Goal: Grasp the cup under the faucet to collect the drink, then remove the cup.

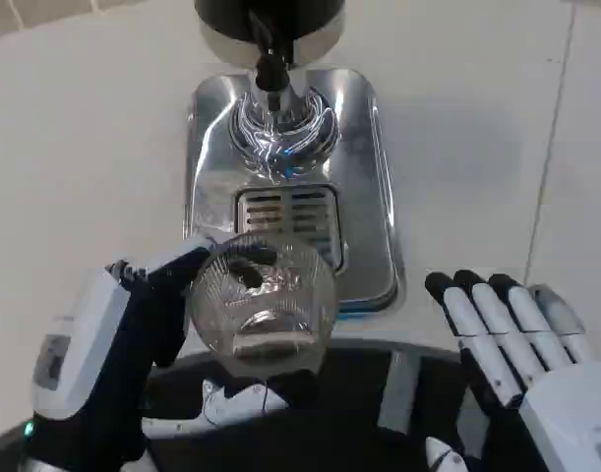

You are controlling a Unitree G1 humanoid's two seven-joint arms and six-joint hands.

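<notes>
Holding clear ribbed cup [264, 305], left hand [133, 339] wrapped round it; contents unclear. Right hand [521, 344] spread, holding nothing.

White table [93, 147] under even light; tan floor strip [25, 14] at top left.

No legible text, label, brand, number or sign on anything here.

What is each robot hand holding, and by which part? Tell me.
The left robot hand grips the clear cup by its side wall. The right robot hand holds nothing.
</notes>
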